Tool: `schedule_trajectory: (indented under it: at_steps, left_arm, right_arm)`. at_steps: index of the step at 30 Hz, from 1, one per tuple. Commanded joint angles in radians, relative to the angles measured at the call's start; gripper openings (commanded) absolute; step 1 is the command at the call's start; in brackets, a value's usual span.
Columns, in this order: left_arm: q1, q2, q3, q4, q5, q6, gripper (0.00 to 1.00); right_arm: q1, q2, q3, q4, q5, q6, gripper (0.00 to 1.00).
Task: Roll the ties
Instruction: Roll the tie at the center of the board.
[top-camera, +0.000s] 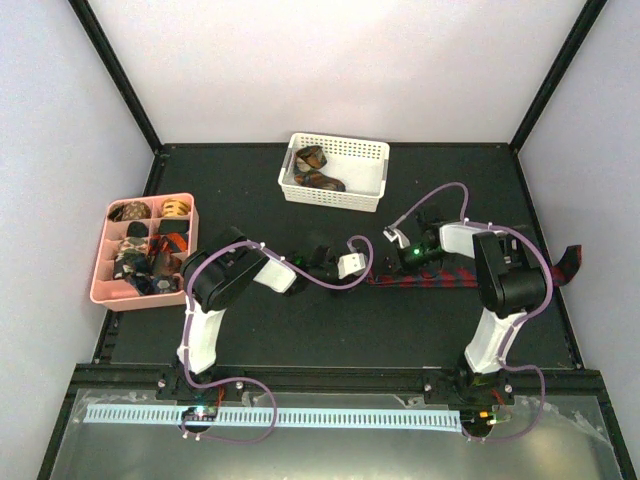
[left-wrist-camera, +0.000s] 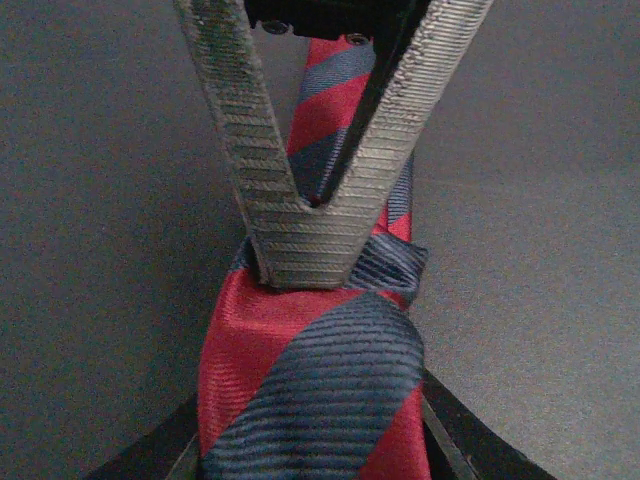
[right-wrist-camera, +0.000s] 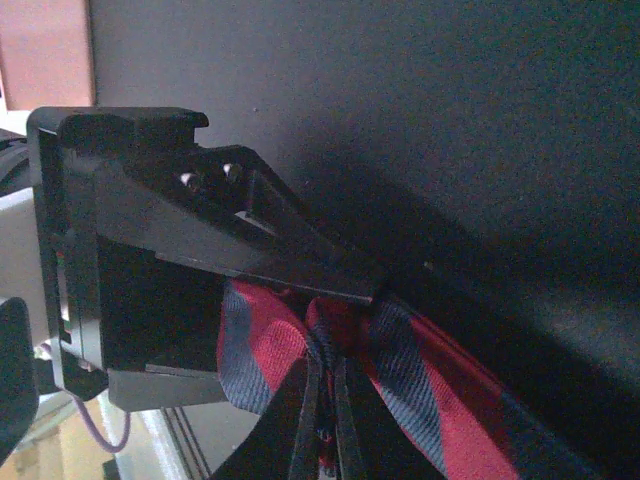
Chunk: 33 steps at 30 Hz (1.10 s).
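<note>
Left wrist view — the tie (left-wrist-camera: 310, 390) is being pinched at a fold by the left gripper (left-wrist-camera: 300, 262), its length running on toward the right gripper (right-wrist-camera: 325, 375) — which is also clamping it.

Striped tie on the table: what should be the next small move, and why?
Probably the left gripper should turn its wrist to fold the pinched end over. Both it and the right gripper are shut on the striped tie, most of which lies stretched out, not yet coiled.
</note>
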Motion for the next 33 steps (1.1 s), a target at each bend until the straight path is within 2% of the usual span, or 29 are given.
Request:
schedule_trajectory:
  at_steps: [1,4,8,12,16,20,24,26,33]
  left_arm:
    - [-0.005,0.018,-0.001,-0.079,-0.027,0.009,0.37]
    - [-0.003,0.014,-0.007,-0.063,-0.018,-0.005,0.42]
    - [0.012,-0.004,-0.052,0.026,0.035,-0.044,0.54]
    - [0.026,-0.007,-0.092,0.122,0.042,-0.086,0.63]
    - [0.058,0.018,-0.093,0.151,0.039,-0.136,0.66]
    - [0.071,0.03,-0.085,0.162,0.116,-0.126,0.61]
    - [0.063,0.022,-0.075,0.183,0.192,-0.119,0.49]
    - [0.056,0.018,-0.057,0.165,0.198,-0.114,0.45]
    - [0.024,-0.037,-0.046,0.141,0.173,-0.066,0.42]
  right_arm:
    - [-0.003,0.013,0.048,-0.01,0.042,-0.033,0.02]
    - [-0.002,0.034,0.063,-0.038,0.079,-0.074,0.02]
    - [0.003,0.059,0.043,-0.043,0.096,-0.104,0.02]
    - [0.009,0.075,0.024,-0.021,0.129,-0.112,0.02]
    - [0.013,0.084,0.031,-0.025,0.137,-0.112,0.02]
    - [0.021,0.085,0.038,-0.027,0.161,-0.108,0.02]
    - [0.029,0.097,0.047,-0.032,0.168,-0.101,0.02]
    - [0.033,0.098,0.049,-0.03,0.17,-0.097,0.02]
    - [0.05,0.106,0.064,-0.039,0.181,-0.101,0.02]
